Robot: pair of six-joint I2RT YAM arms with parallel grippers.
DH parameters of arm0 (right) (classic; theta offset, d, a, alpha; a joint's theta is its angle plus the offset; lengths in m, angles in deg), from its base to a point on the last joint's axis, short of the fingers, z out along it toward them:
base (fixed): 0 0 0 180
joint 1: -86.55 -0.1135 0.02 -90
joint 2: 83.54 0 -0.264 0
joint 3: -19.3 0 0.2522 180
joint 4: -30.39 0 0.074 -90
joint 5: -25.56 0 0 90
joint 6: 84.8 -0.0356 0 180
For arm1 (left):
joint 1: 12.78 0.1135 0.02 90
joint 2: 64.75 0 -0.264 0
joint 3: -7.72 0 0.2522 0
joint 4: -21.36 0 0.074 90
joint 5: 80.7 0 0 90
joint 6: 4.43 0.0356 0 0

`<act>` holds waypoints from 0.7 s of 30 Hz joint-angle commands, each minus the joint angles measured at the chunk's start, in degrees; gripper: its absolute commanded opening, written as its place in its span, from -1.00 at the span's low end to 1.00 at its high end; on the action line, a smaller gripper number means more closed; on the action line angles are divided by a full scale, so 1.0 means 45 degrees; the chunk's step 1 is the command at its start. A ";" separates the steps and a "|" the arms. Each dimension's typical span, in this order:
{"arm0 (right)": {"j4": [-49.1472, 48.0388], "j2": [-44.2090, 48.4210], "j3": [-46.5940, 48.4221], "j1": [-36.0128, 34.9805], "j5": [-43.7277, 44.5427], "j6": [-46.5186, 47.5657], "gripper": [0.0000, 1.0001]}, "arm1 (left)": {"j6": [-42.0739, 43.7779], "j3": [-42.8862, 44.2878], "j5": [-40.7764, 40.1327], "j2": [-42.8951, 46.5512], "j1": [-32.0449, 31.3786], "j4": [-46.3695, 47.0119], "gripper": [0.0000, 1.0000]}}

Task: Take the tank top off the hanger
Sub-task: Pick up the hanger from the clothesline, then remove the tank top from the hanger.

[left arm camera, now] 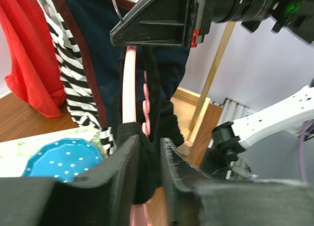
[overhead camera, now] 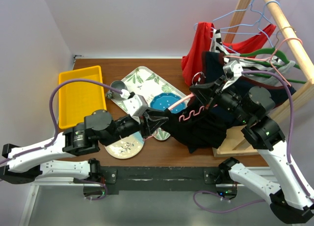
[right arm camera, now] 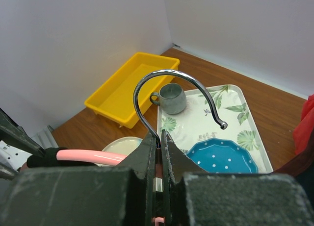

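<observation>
Black tank top [overhead camera: 206,128] drapes pink plastic hanger [left arm camera: 128,88], strap between left gripper [left arm camera: 149,143] jaws, grip unclear. Right gripper [right arm camera: 159,140] clenches hanger neck. Risk: strap snags wavy notches, twisting hanger loose.

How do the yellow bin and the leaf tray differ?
The bin is plain yellow; the tray is white with leaf print. The bin has taller walls; the tray is shallow. The tray carries a cup and blue plate; the bin shows nothing inside. Both are rectangular.
</observation>
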 commanded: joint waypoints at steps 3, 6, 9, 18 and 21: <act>-0.0649 0.0279 0.0168 0.0015 0.0287 -0.0156 -1.00 | 0.0206 0.0273 -0.0479 -0.0221 -0.0044 -0.0086 -0.99; -0.0669 0.0318 0.0148 0.0015 0.0287 -0.0156 -1.00 | 0.0206 0.0292 -0.0518 -0.0143 -0.0044 -0.0028 -1.00; -0.0649 0.0338 0.0129 0.0015 0.0384 -0.0156 -1.00 | 0.0109 0.0254 -0.0596 -0.0045 -0.0044 -0.0047 -1.00; -0.0493 0.0338 0.0246 0.0015 0.0599 -0.0116 -1.00 | -0.0165 0.0194 -0.1417 0.0541 -0.0044 -0.0613 -0.96; -0.0415 0.0221 0.0382 0.0015 0.1066 -0.0350 -1.00 | -0.0885 0.0428 -0.1416 0.0560 -0.0044 -0.1081 -0.21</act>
